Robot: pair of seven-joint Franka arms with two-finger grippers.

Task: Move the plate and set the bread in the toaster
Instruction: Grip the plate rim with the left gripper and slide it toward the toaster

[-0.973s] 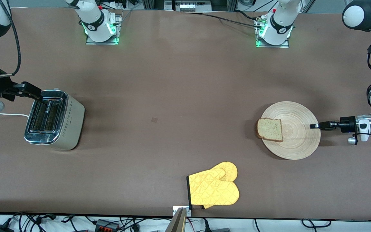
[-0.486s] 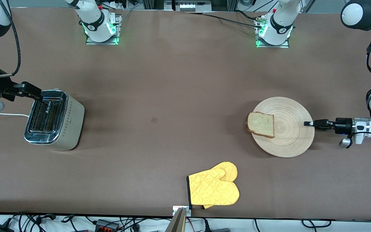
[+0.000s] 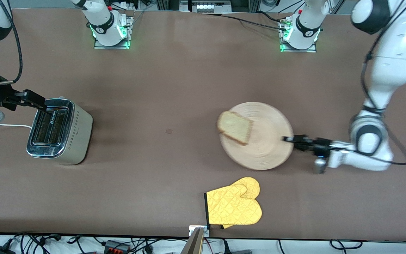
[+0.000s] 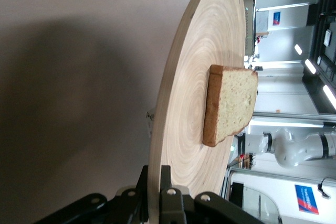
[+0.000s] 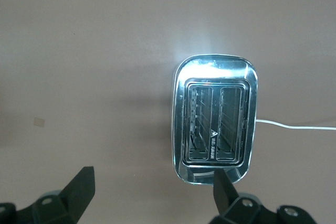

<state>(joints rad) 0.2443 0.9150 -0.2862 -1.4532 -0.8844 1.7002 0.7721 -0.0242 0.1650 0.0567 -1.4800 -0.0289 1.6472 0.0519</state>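
The left gripper (image 3: 287, 138) has its jaws clamped on the rim of the wooden plate (image 3: 266, 148), evidently to carry the bread slice (image 3: 235, 127) lying on it toward the toaster (image 3: 59, 131), above which the right gripper (image 3: 35, 100) waits, jaws spread wide and empty.

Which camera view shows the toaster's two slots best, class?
The right wrist view: it looks straight down into both slots of the toaster. The front view shows the toaster at an angle, slots darker. The left wrist view shows only part of it, not the slots.
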